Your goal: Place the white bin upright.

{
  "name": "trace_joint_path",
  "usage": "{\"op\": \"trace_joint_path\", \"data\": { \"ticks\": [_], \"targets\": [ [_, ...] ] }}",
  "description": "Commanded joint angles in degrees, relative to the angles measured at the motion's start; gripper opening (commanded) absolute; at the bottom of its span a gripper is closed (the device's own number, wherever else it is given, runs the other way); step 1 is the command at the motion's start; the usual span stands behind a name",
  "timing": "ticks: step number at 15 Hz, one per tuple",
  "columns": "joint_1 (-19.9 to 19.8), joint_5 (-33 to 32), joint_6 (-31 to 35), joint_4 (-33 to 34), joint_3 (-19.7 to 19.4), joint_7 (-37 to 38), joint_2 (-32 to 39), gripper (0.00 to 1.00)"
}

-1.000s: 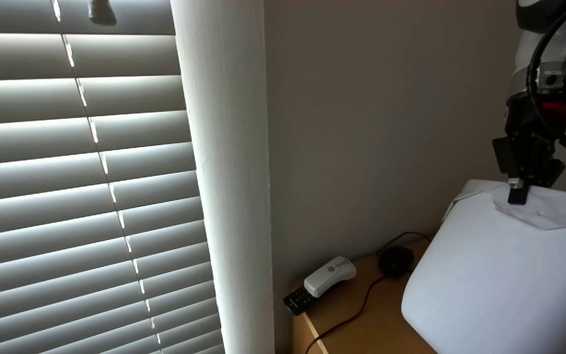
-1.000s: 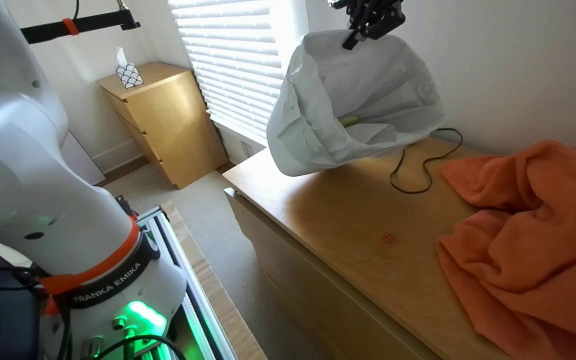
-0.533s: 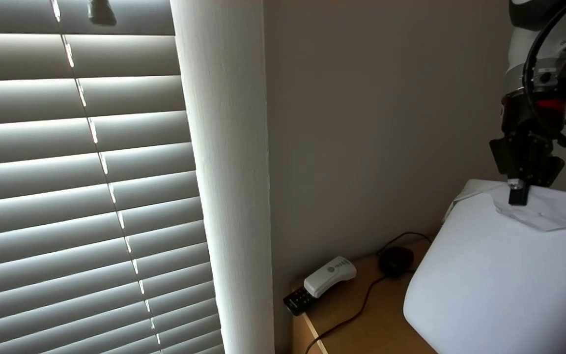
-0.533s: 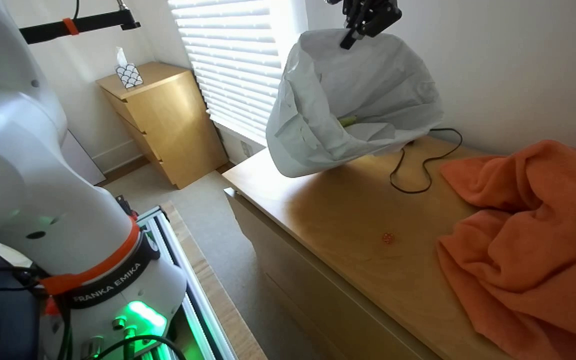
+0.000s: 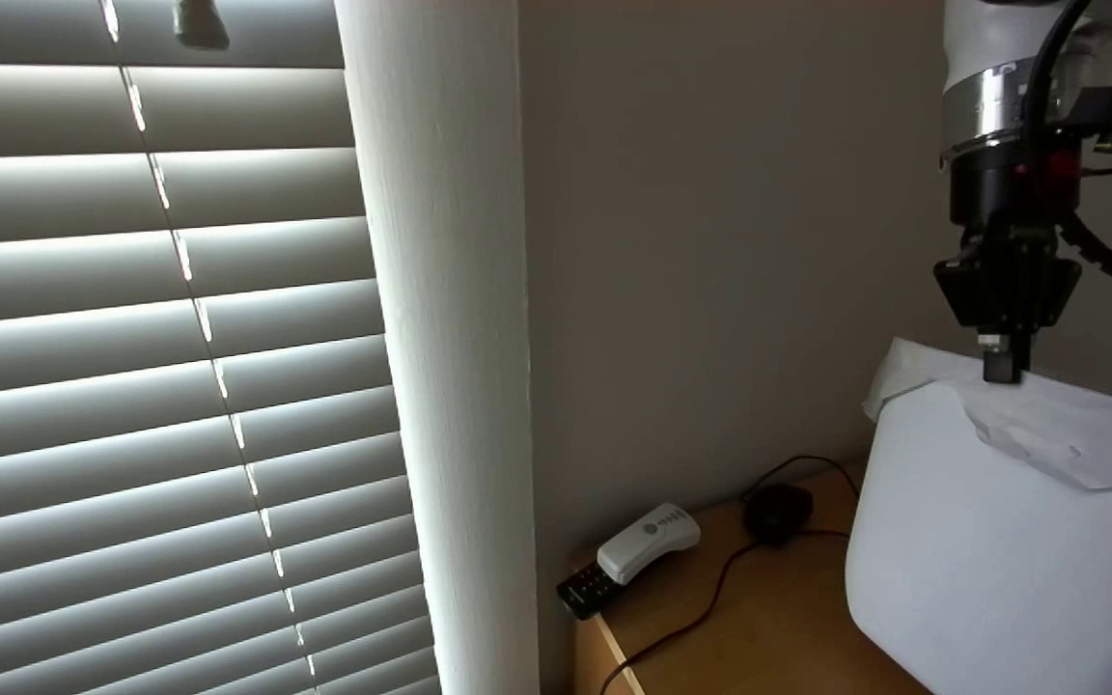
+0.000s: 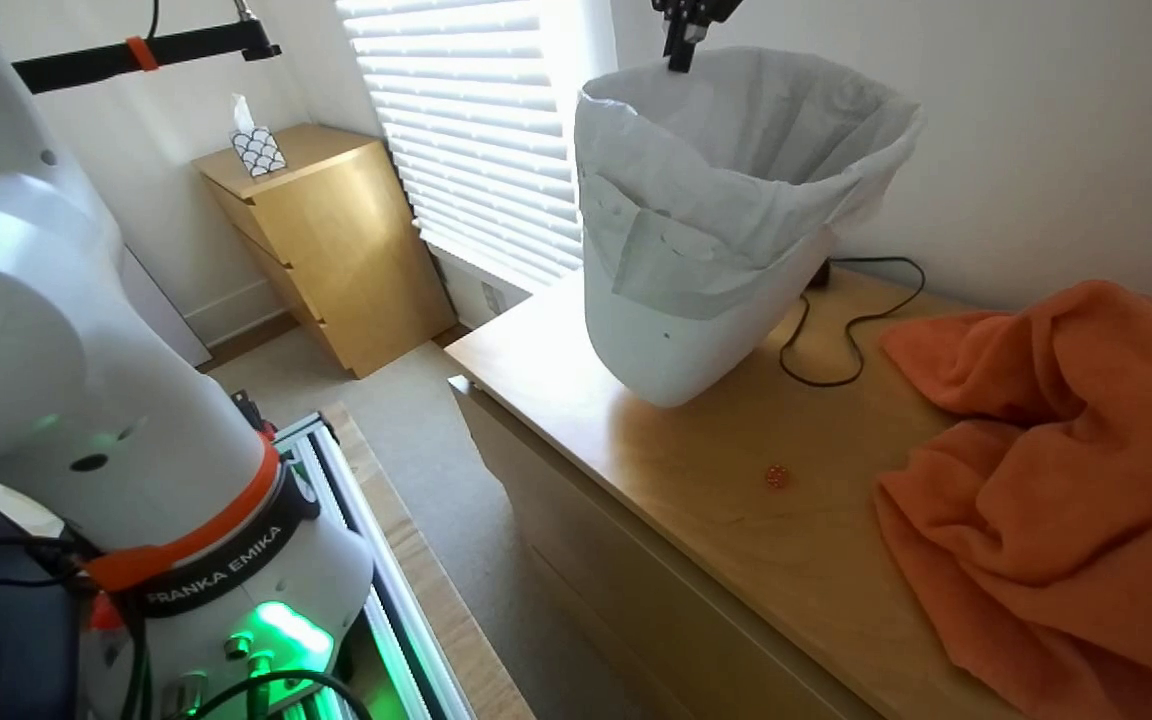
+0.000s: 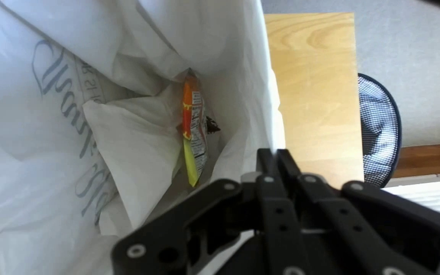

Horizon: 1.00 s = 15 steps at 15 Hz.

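The white bin [image 5: 1000,560] is held by its rim over the wooden dresser top. In an exterior view the bin [image 6: 671,350] has its opening facing mostly up, but its body still leans. I cannot tell how its base meets the wood. A crinkly white liner [image 6: 706,220] covers the rim. My gripper [image 5: 1005,365] is shut on the rim and liner, pointing down; its fingertips also show in an exterior view [image 6: 681,55]. In the wrist view the fingers [image 7: 275,156] pinch the rim edge. A wrapper [image 7: 194,130] lies inside the liner.
An orange cloth [image 6: 1056,480] lies on the dresser top [image 6: 736,530], with a black cable [image 6: 854,345] and a small red item [image 6: 777,477]. A white device [image 5: 650,542], black remote [image 5: 587,589] and round black object [image 5: 776,512] are near the wall. A mesh basket [image 7: 378,130] stands beyond the dresser.
The bin has swung from lying tilted toward upright, its opening turning upward. The gripper has rotated to point straighter down, still holding the rim. The yellow item inside no longer shows in the exterior view.
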Motion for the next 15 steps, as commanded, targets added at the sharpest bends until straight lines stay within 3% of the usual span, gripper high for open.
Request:
{"op": "trace_joint_path", "data": {
  "ticks": [1, 4, 5, 6, 9, 15],
  "targets": [
    [1.71, -3.89, 4.33, -5.68, 1.67, 2.32, -4.99, 0.02],
    [2.55, -5.47, 5.60, -7.62, 2.72, 4.43, -6.60, 0.02],
    [2.61, -5.94, 6.01, -7.98, 2.91, 5.37, -6.79, 0.07],
    [2.62, -6.20, 6.12, -8.36, 3.03, 6.31, -6.88, 0.32],
    [2.58, -7.18, 6.60, -9.33, 3.14, 8.01, -7.16, 0.47],
    [2.35, -8.42, 7.17, -10.35, 3.00, 9.95, -8.76, 0.93]
  ]
}}
